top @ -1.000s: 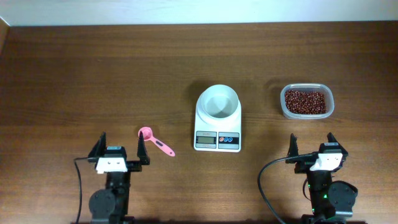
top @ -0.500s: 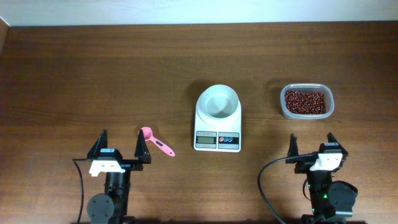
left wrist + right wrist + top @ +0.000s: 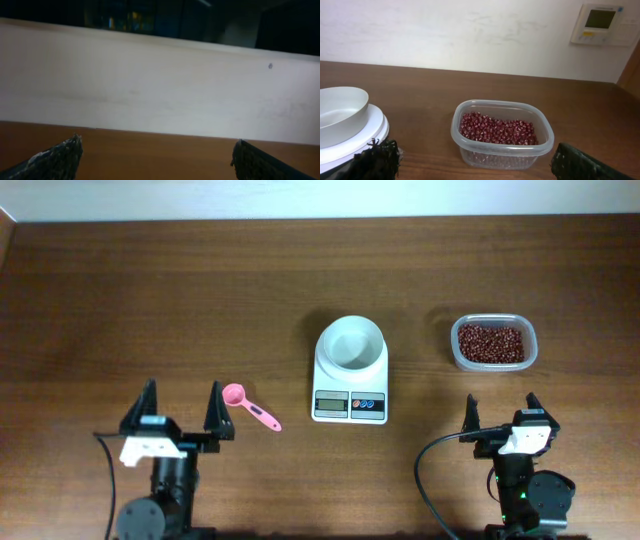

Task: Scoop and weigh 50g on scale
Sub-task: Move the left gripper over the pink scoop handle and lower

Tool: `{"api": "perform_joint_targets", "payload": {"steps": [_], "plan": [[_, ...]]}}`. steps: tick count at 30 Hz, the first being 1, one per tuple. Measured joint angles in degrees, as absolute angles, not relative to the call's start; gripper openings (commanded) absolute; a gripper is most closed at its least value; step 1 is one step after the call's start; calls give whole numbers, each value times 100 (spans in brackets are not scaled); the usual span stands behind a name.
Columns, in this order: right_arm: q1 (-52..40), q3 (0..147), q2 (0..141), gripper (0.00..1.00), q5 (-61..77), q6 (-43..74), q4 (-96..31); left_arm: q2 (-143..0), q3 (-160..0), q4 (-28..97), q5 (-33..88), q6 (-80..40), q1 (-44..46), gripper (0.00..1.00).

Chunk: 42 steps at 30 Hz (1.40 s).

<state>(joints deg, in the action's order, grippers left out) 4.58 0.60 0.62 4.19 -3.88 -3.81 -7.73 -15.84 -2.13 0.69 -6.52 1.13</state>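
The scale (image 3: 350, 380) sits near the middle of the worktop (image 3: 150, 290), its display and its red and blue buttons on the edge facing the arms. The round white bowl (image 3: 350, 343) on its platform looks empty. The beans (image 3: 491, 342) are all in a clear tub (image 3: 494, 367) to the right of the scale, apart from it and at about the same depth as the bowl; none show in the bowl or on the wood. A pink scoop (image 3: 250, 406) lies flat to the left of the scale, cup end away from it and handle slanting toward the near edge.

The left tool (image 3: 182, 386) is released, fingers spread wide with nothing between them. It is just left of the scoop, and its nearer finger is well above the cup. The right tool (image 3: 501, 400) is likewise released and empty, near the front edge, facing the tub and well short of it.
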Motion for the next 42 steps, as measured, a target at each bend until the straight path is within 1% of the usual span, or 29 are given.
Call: {"api": "perform_joint_targets", "payload": {"steps": [3,9,12,14,15,19,22,26,29,34,39,41,42], "plan": [[458,60,58,99,419,-392,-381,-1608,-2410,270,69,-652,113,99],[458,60,58,99,419,-395,-384,-3911,-4803,2231,191,-484,113,99],[458,60,58,99,419,-390,-381,-4912,-6036,3096,615,-231,113,99],[458,60,58,99,421,-392,-381,-5461,-6687,3345,1041,-132,113,99],[458,60,58,99,421,-390,-381,-5697,-6917,3345,1452,-106,113,99],[458,60,58,99,421,-390,-381,-6064,-7026,3892,2652,-84,119,99],[458,60,58,99,421,-390,-381,-6320,-7026,4143,3033,-84,119,99],[458,60,58,99,421,-390,-381,-6678,-7028,4222,3168,-84,119,99],[458,60,58,99,419,-390,-381,-6932,-7028,4235,3061,-167,119,99],[458,60,58,99,421,-392,-381,-7052,-7063,4388,1750,-1549,128,100],[458,60,58,99,421,-390,-384,-7054,-7651,5937,451,-3118,128,95],[458,60,58,99,421,-390,-381,-7065,-7673,6311,287,-3555,128,95],[458,60,58,99,419,-388,-381,-7087,-7673,6657,207,-3903,128,93]]}}
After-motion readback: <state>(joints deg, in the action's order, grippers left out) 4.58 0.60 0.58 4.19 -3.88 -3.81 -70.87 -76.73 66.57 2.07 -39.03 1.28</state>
